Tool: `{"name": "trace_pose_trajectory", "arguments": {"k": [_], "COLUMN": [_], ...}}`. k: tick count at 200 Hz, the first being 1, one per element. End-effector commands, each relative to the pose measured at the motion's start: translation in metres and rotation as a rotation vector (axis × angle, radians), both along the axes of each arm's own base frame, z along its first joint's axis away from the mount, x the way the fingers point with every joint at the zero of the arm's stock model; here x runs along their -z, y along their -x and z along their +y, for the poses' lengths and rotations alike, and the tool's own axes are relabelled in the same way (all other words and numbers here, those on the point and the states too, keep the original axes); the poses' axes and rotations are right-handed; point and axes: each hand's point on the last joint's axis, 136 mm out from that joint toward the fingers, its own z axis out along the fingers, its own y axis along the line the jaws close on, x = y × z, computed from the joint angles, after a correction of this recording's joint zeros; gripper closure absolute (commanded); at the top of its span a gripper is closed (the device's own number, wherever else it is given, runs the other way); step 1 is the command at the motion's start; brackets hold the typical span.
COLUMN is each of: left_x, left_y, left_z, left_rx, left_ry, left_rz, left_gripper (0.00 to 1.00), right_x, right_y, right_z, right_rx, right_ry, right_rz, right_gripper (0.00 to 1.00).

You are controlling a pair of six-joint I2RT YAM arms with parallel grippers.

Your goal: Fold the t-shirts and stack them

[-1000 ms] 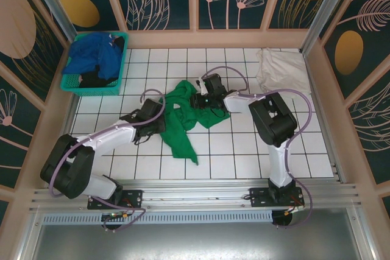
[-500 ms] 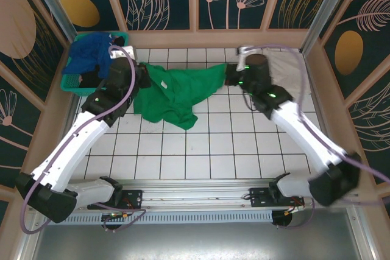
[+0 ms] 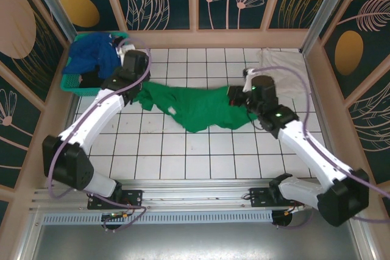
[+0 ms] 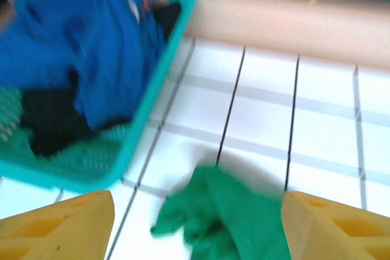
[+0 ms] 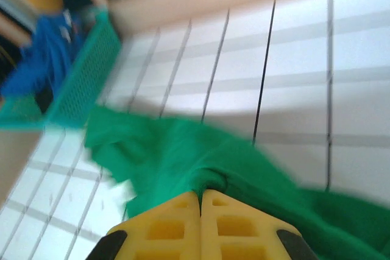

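Note:
The bright green t-shirt [image 3: 198,109] hangs stretched sideways above the middle tiles. My right gripper [image 3: 235,94] is shut on its right end, and the right wrist view shows the green cloth [image 5: 183,156] pinched between the closed yellow fingertips [image 5: 200,211]. My left gripper [image 3: 141,86] hovers open over the shirt's left end, where a crumpled green tip [image 4: 222,214] lies loose between the wide-apart fingers [image 4: 61,223]. A royal-blue t-shirt [image 3: 91,54] is heaped in the basket. A cream-white t-shirt [image 3: 277,68] lies at the back right.
The teal lattice basket [image 3: 76,83] stands at the back left, close to my left gripper, and also holds dark cloth [image 4: 49,129]. The wooden back wall [image 4: 292,22] runs just behind. Bare tiles stretch in front of the green shirt.
The left gripper has opened and let go of the green shirt's left end. The right gripper has moved up and to the right with its end, and the shirt now hangs higher and more stretched out.

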Motion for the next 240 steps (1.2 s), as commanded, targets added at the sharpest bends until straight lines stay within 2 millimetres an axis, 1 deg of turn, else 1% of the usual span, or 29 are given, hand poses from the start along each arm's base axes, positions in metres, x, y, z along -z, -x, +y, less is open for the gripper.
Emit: {"name": "trace_pose_trajectory", "arguments": {"k": [1,7,11,13,17,29,36,45,57,64,75,80,84,97,113,121,124,128,143,149,157,166,170,180,184,201,211,220,240], "left_x": [0.055,0.061,0.065,0.065,0.075,0.083,0.089,0.100,0.120,0.133,0.153,0.158,0.161,0.170,0.179,0.177,0.187,0.189,0.195,0.193,0.186,0.180,0.168,0.157,0.143,0.124,0.113,0.103,0.085], "left_y": [0.038,0.048,0.054,0.057,0.067,0.086,0.096,0.107,0.118,0.122,0.123,0.124,0.123,0.117,0.107,0.102,0.102,0.100,0.100,0.101,0.100,0.100,0.099,0.100,0.095,0.097,0.096,0.096,0.097], "left_z": [-0.024,-0.033,-0.040,-0.045,-0.053,-0.085,-0.102,-0.124,-0.147,-0.159,-0.170,-0.176,-0.180,-0.188,-0.193,-0.194,-0.194,-0.194,-0.188,-0.186,-0.184,-0.181,-0.180,-0.176,-0.179,-0.174,-0.170,-0.168,-0.162], "left_rx": [0.079,0.116,0.141,0.160,0.189,0.278,0.310,0.358,0.394,0.418,0.416,0.428,0.435,0.427,0.420,0.413,0.406,0.402,0.373,0.372,0.370,0.365,0.370,0.371,0.377,0.386,0.380,0.380,0.377], "left_ry": [0.184,0.250,0.293,0.318,0.350,0.432,0.444,0.452,0.467,0.479,0.485,0.487,0.486,0.482,0.460,0.450,0.434,0.424,0.383,0.378,0.374,0.364,0.368,0.357,0.363,0.355,0.347,0.336,0.324], "left_rz": [0.157,0.155,0.151,0.145,0.157,0.164,0.188,0.226,0.276,0.308,0.353,0.362,0.366,0.373,0.383,0.378,0.399,0.405,0.432,0.430,0.417,0.401,0.376,0.361,0.333,0.304,0.285,0.274,0.249], "left_gripper": [0.26,0.25,0.25,0.24,0.24,0.24,0.24,0.22,0.19,0.18,0.17,0.17,0.17,0.17,0.19,0.26,0.30,0.34,0.60,0.67,0.73,0.77,0.80,0.82,0.84,0.86,0.87,0.90,0.90], "right_x": [0.022,0.031,0.036,0.038,0.041,0.045,0.044,0.038,0.027,0.021,0.016,0.015,0.015,0.024,0.045,0.062,0.069,0.077,0.109,0.119,0.129,0.140,0.145,0.158,0.163,0.185,0.195,0.199,0.196], "right_y": [0.021,0.025,0.032,0.034,0.040,0.053,0.059,0.065,0.066,0.061,0.048,0.044,0.035,0.018,0.000,-0.009,-0.012,-0.016,-0.026,-0.029,-0.033,-0.035,-0.036,-0.038,-0.039,-0.040,-0.041,-0.044,-0.048], "right_z": [0.031,0.031,0.037,0.039,0.042,0.050,0.053,0.056,0.052,0.044,0.020,0.011,-0.005,-0.039,-0.061,-0.073,-0.077,-0.084,-0.110,-0.118,-0.125,-0.127,-0.126,-0.125,-0.124,-0.122,-0.126,-0.127,-0.128], "right_rx": [-0.075,-0.069,-0.092,-0.099,-0.117,-0.172,-0.200,-0.234,-0.239,-0.206,-0.107,-0.067,-0.004,0.124,0.156,0.188,0.200,0.219,0.300,0.326,0.347,0.349,0.343,0.342,0.342,0.340,0.361,0.369,0.382], "right_ry": [-0.170,-0.174,-0.177,-0.179,-0.183,-0.188,-0.185,-0.193,-0.188,-0.166,-0.104,-0.070,-0.049,-0.010,-0.009,0.018,0.029,0.045,0.122,0.141,0.139,0.128,0.124,0.126,0.124,0.126,0.142,0.150,0.146], "right_rz": [0.129,0.154,0.170,0.177,0.190,0.223,0.228,0.226,0.190,0.166,0.133,0.118,0.109,0.104,0.135,0.169,0.186,0.207,0.283,0.306,0.326,0.349,0.361,0.389,0.399,0.446,0.476,0.491,0.470], "right_gripper": [0.98,0.96,0.96,0.96,0.95,0.88,0.82,0.78,0.72,0.66,0.59,0.55,0.51,0.46,0.40,0.38,0.38,0.38,0.38,0.38,0.38,0.38,0.38,0.38,0.38,0.41,0.46,0.52,0.74]}}
